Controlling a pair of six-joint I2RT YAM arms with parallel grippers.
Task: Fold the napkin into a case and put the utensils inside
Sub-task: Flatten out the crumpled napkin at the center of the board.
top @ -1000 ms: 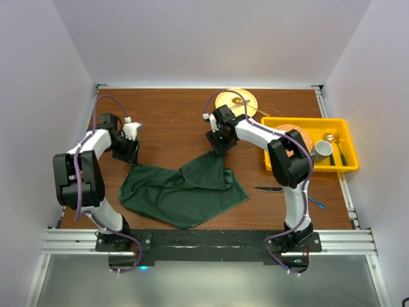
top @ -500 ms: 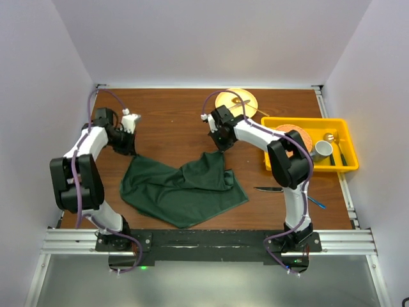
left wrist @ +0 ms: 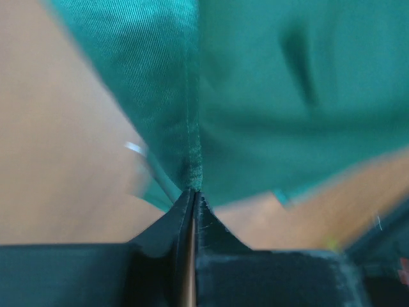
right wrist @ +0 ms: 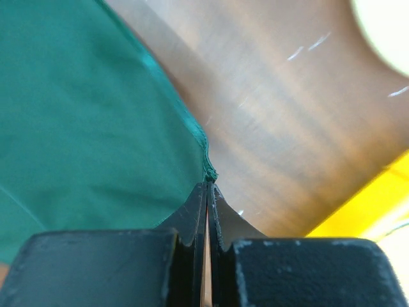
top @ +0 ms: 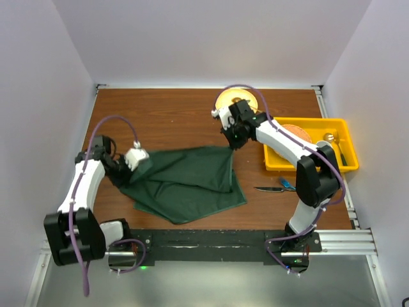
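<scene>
Pinching the dark green napkin (top: 185, 185) at both far corners, one arm per side. The left gripper (top: 139, 165) has its jaws pressed together on the far-left corner. In the left wrist view its fingertips (left wrist: 189, 206) meet with the hem running straight into them. The right gripper (top: 234, 142) nips the far-right corner, and in the right wrist view the cloth tip sits squeezed right at its closed fingertips (right wrist: 213, 203).

The far edge runs fairly straight between the two grippers. The rest of the cloth spreads toward the arm bases, creased and with its near-left part rumpled, on the wooden table (top: 160, 115). The right gripper sits just near of the yellow plate (top: 225, 101). The yellow bin (top: 307, 167) is to its right.

The knife (top: 268, 189) lies on the table just right of the napkin's right edge, not touching it. The blue fork (top: 286, 185) shows at the knife's handle end, partly hidden by the right arm.

Versus a second ago:
- Both grippers then stood spread over the corners, and now both are clamped.
- The napkin was bunched, with a fold humped up in the middle, and now it is pulled wider and flatter.
- The left arm has swung nearer and further left.
- The right gripper has shifted right, toward the plate
</scene>
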